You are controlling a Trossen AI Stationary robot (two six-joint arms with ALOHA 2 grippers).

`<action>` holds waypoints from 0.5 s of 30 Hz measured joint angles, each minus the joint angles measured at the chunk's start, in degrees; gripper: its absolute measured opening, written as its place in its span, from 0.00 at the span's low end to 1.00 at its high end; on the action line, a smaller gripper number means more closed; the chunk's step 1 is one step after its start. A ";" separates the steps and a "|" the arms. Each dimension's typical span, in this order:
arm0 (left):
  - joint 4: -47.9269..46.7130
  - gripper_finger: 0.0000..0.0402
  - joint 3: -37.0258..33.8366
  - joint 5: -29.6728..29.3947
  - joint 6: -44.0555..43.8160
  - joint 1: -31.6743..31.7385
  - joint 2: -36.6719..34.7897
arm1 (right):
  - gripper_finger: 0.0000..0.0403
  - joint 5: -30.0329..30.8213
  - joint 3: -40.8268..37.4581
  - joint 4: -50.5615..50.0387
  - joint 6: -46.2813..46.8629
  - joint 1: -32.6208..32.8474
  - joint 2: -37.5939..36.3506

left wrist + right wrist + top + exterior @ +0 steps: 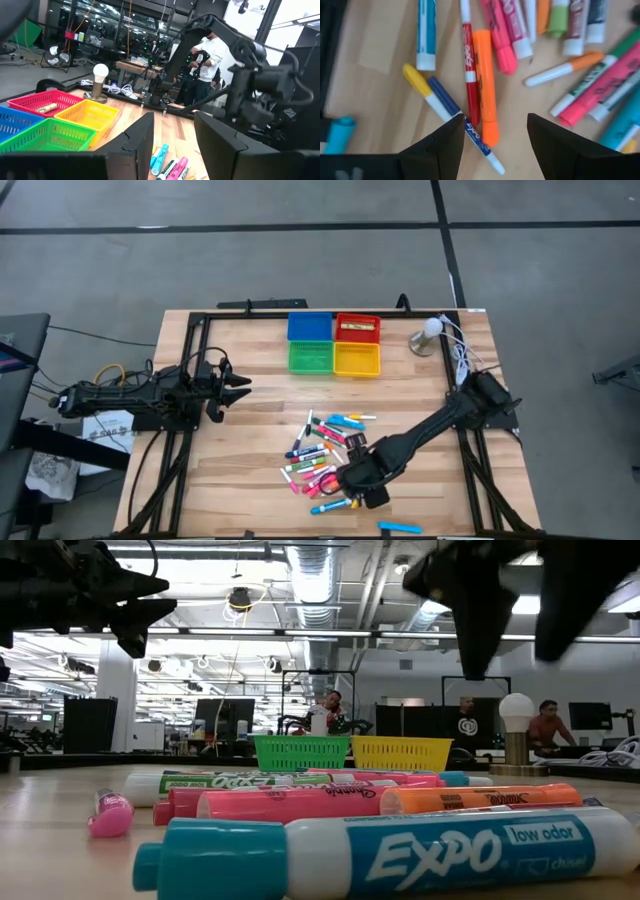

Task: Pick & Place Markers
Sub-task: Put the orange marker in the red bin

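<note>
- The light wooden slatted table (250, 430) carries a scattered heap of short marker pens with white barrels and coloured caps (322, 455), lying flat on its near half, about midway from left to right.
- One blue marker pen (399, 527) lies alone at the table's near edge, apart from the heap.
- The right arm's dark two-finger pincer (352, 480) hangs low over the near side of the heap; the low view shows its fingers clear of the table.
- In the right wrist view the right pincer's fingers (445, 145) are spread wide and hold nothing; between them lie an orange marker pen (485, 85), a thin red marker pen (468, 65) touching its side, and a dark blue marker pen (457, 117) beside a yellow-capped one (422, 87).
- The left arm's dark pincer (238, 388) hovers above bare table at the left side, well apart from the heap; its fingers are spread and empty.
- Four small square plastic baskets sit together at the far side of the table: blue (309, 327), red (357, 328), green (311, 358) and yellow (357, 360).
- A small pale item (357, 327) lies in the red basket; what it is cannot be told.
- A white bulb on a round base (428, 335) stands right of the baskets.
- People (545, 725) are visible in the room beyond the table.
</note>
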 joint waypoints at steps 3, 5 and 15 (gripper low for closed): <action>0.00 0.35 0.00 0.00 0.00 0.01 0.00 | 0.52 -0.02 0.00 -0.02 -0.87 -0.39 2.20; 0.05 0.35 0.00 0.00 0.00 0.00 0.00 | 0.52 0.03 0.00 -0.06 -1.52 -0.76 3.04; 0.18 0.35 0.00 0.02 0.00 0.00 0.00 | 0.52 -2.27 -2.41 0.51 -4.39 -3.18 3.32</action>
